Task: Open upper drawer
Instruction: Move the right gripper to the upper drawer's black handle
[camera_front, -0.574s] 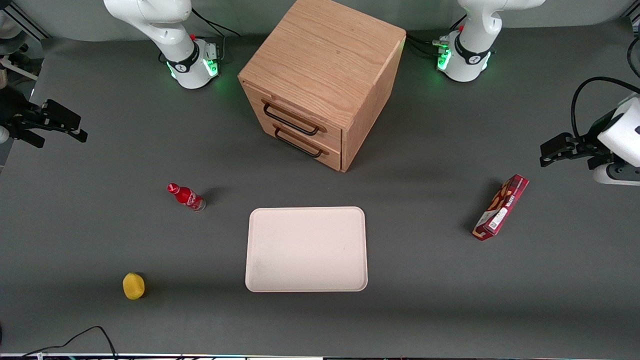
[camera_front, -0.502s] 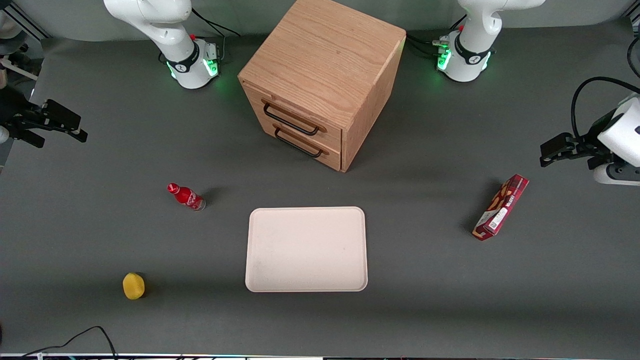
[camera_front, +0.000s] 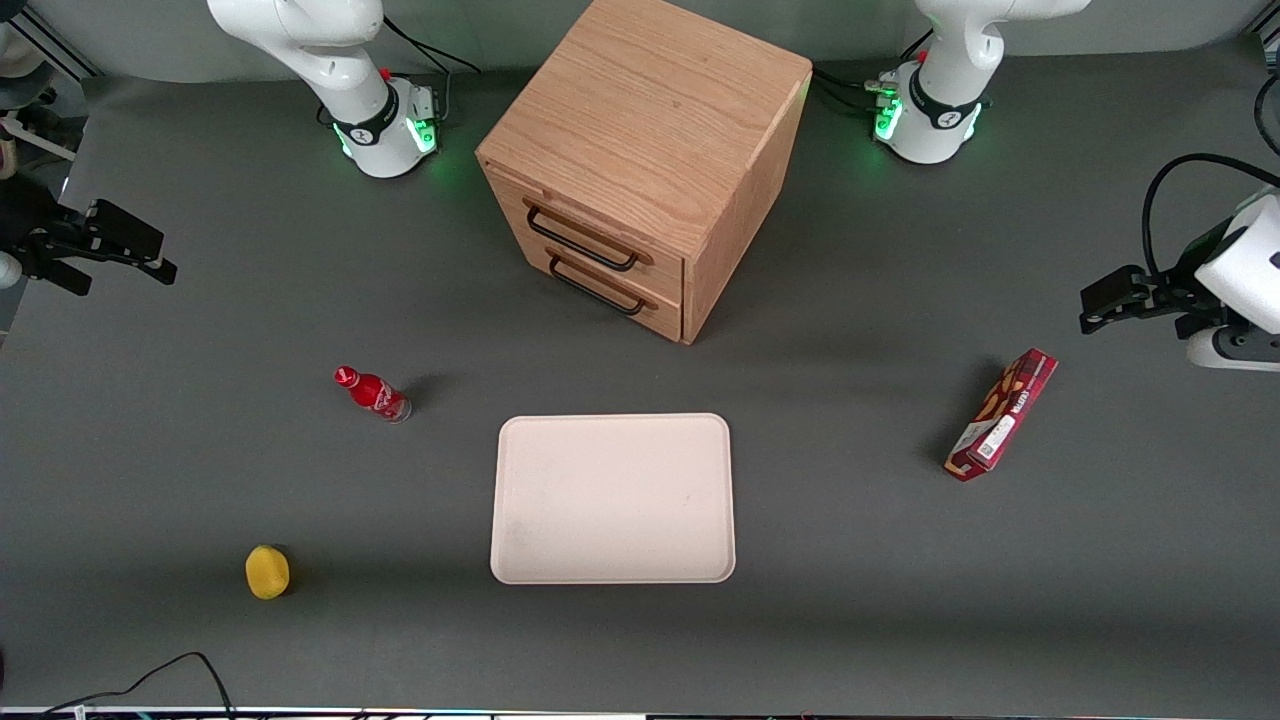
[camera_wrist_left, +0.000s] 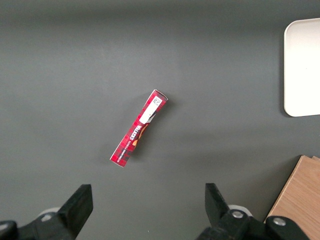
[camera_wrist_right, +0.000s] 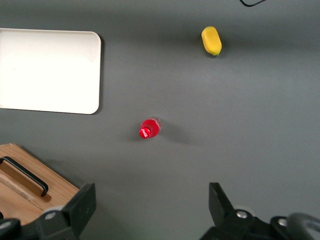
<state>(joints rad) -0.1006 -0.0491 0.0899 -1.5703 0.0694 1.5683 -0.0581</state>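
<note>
- The upper drawer (camera_front: 585, 232) sits shut at the top of the cabinet (camera_front: 650, 120).
- The gripper (camera_front: 115, 250) hangs wide open and empty, well apart from the cabinet, toward the working arm's end.
- The approach has barely begun; next it probably must reach the drawer's handle (camera_front: 582, 244).

So the dark grey matte table (camera_front: 860, 560) has a cube-shaped light oak cabinet (camera_front: 650, 130) sitting between the arm bases, and a flat cream rectangular tray (camera_front: 612, 498) nearer the front camera. Toward the working arm's end there's a small red bottle (camera_front: 372, 393) and a yellow lemon-like thing (camera_front: 267, 572), with the open right gripper (camera_front: 120, 250) hanging high above that end. A red snack box (camera_front: 1002, 414) lies toward the parked arm's end.
</note>
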